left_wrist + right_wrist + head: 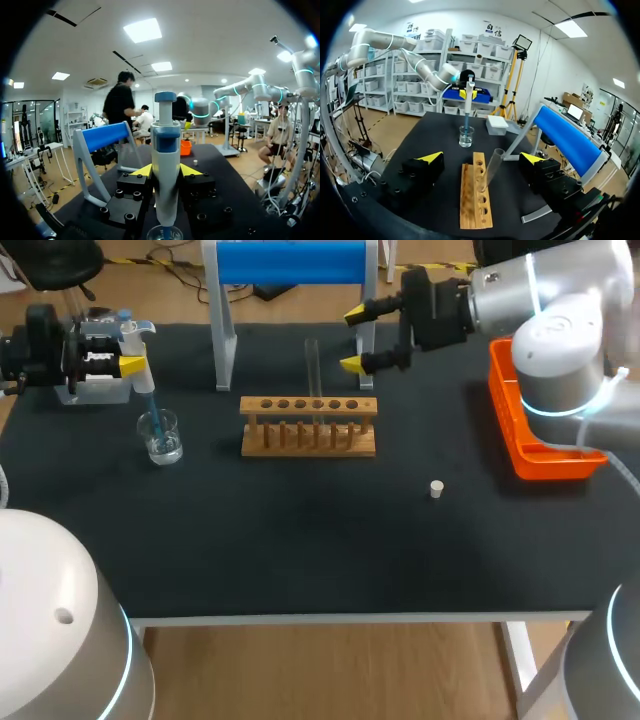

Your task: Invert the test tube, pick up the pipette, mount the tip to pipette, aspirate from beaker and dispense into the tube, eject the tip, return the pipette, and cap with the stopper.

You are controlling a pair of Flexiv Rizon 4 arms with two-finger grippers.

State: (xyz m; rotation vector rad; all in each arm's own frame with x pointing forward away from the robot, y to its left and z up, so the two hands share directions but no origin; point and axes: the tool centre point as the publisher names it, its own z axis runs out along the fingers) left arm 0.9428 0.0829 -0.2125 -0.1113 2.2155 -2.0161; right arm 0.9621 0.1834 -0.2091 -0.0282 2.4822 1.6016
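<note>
pipette (166, 145) in left tool (166, 172), tip (150, 410) in beaker (162, 437)

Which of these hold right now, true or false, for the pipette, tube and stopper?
The left hand is shut on the pipette: true.
The pipette's tip reaches into the beaker: true.
The stopper caps the test tube: false, it lies on the table, apart from the wooden rack.
The right hand grips the test tube: false, it is open, not touching the tube.
The test tube stands in the wooden rack: true.
</note>
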